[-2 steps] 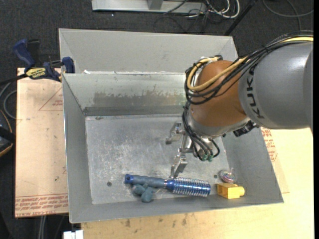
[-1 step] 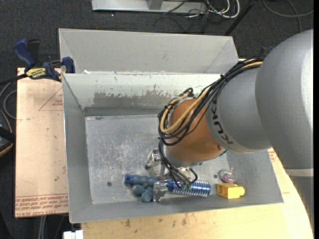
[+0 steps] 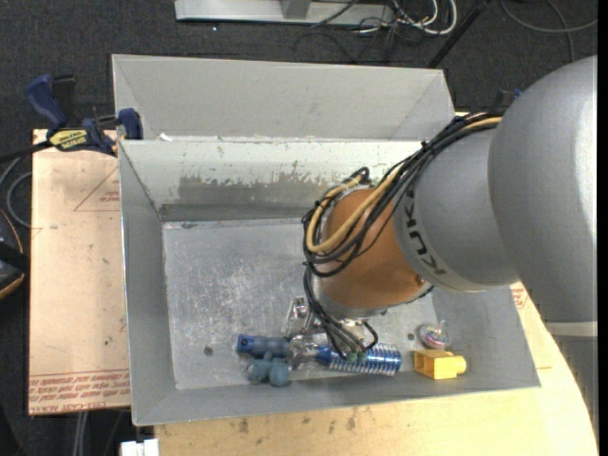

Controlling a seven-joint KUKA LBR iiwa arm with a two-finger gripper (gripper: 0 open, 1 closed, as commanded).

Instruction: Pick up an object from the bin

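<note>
My gripper (image 3: 306,342) is low at the front of the bin, its metal fingers down among the things there. A blue knobbly toy piece (image 3: 264,350) lies just to its left, with a grey-blue round lump (image 3: 269,375) in front of it. A blue ribbed cylinder (image 3: 369,360) stretches to the right from under the fingers. Whether anything is between the fingers is hidden by the wrist.
A yellow block (image 3: 439,365) lies at the front right, and a small clear, pinkish round thing (image 3: 432,335) sits just behind it. The orange wrist cover and its cables hang over the middle of the bin.
</note>
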